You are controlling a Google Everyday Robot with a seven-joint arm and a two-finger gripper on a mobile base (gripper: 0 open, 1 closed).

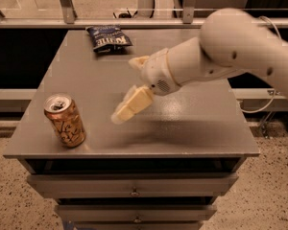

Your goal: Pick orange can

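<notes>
- Front-left corner: the orange can (pixel 65 121) stands upright on the grey bench (pixel 192 123), silver top up and long axis vertical, just inside the front edge, with nothing touching it.
- Mid-bench: the claw (pixel 126 90) hangs empty, its two cream fingers (pixel 133 103) spread wide, one pointing down toward the front-left, the other a short stub toward the far edge.
- The can lies to the claw's left and a little nearer the front edge, apart from it, with bare bench between; judged from here, a sideways reach toward that corner comes next.
- Far edge, left of centre: a dark blue crisp bag (pixel 108 37) lies flat, well clear of the can.
- The white arm (pixel 230 51) hides the bench's far-right part; the lower fingertip is clear of the surface.
</notes>
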